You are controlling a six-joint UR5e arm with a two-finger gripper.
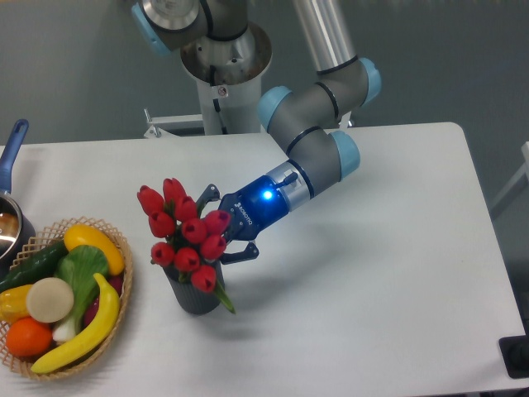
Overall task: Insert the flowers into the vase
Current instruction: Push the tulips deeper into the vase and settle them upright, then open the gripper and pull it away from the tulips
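Observation:
The bunch of red tulip buds (183, 231) stands with its green stems down inside the dark grey vase (195, 295), which is upright on the white table just right of the fruit basket. A green leaf hangs over the vase's right rim. My gripper (216, 225) comes in from the right, level with the buds and right behind them. Its fingers (241, 253) are spread apart above and below the bunch. The fingertips are partly hidden by the buds, and I see nothing clamped between them.
A woven basket (124, 285) with bananas, an orange, a cucumber and other produce sits at the left front. A pot with a blue handle (11, 150) is at the left edge. The robot's base (225, 70) stands behind the table.

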